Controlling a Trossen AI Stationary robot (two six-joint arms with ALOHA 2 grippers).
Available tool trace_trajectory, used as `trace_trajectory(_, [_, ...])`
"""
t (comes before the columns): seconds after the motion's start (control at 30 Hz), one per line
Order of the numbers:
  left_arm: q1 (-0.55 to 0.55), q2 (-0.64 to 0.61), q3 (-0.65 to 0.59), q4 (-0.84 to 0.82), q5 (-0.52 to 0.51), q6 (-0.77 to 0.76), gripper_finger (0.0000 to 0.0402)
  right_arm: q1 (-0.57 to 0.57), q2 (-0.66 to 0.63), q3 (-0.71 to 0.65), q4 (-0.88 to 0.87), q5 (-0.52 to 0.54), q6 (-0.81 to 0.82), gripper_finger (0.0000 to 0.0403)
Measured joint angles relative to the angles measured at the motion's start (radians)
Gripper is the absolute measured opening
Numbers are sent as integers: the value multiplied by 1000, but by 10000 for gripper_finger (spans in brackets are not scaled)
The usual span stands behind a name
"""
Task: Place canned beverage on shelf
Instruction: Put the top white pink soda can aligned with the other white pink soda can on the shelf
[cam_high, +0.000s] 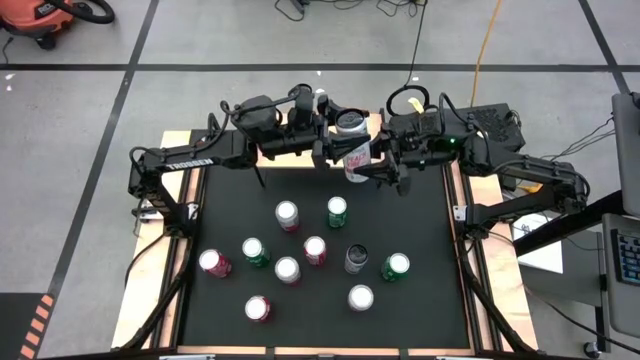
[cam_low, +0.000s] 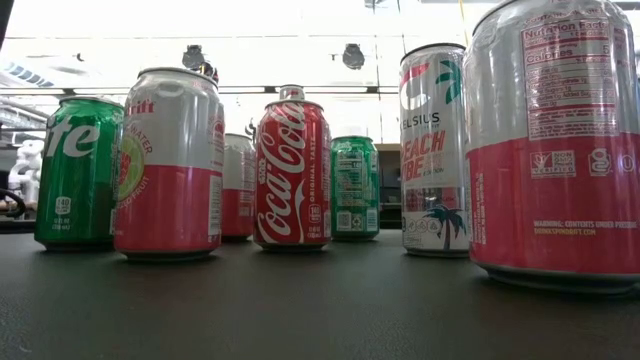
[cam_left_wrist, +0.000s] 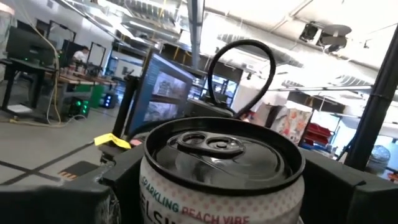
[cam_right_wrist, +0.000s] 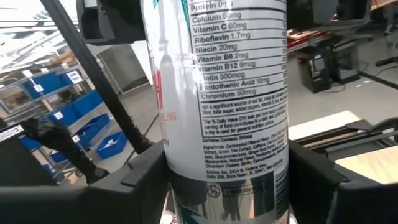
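A white canned beverage (cam_high: 352, 142) with pink lettering hangs high over the black mat's far edge, between both arms. My right gripper (cam_right_wrist: 227, 180) reaches in from the table's right and is shut on the can's lower half. My left gripper (cam_left_wrist: 224, 186) reaches in from the table's left. Its fingers stand apart on either side of the can's top end (cam_left_wrist: 221, 146). The shelf is hidden or out of view. Neither gripper shows in the low view. My right gripper pinches the can's lower half (cam_right_wrist: 249, 168) between its two fingers, one on each side of the wall. The fingers come level from the table's right and lie across the can. The can stands nearly upright, lifted clear of the mat. My left gripper's fingers (cam_left_wrist: 118, 177) flank the can just below its rim; I cannot tell whether they touch it.
Several cans stand upright on the black mat (cam_high: 430, 230) below the arms: red, green, pink-and-white and one dark can (cam_high: 357, 258). They fill the mat's middle and near part. Light wooden strips (cam_high: 172, 200) run along both sides of the table.
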Motion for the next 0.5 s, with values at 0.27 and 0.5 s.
trace_trajectory(0.27, [0,-6,0,-17,-1,1,318,0,0,0,-3,17,-8,234])
trace_trajectory(0.5, [26,-64,0,-163,6,1,318,0,-2,0,-2,33,-3,235])
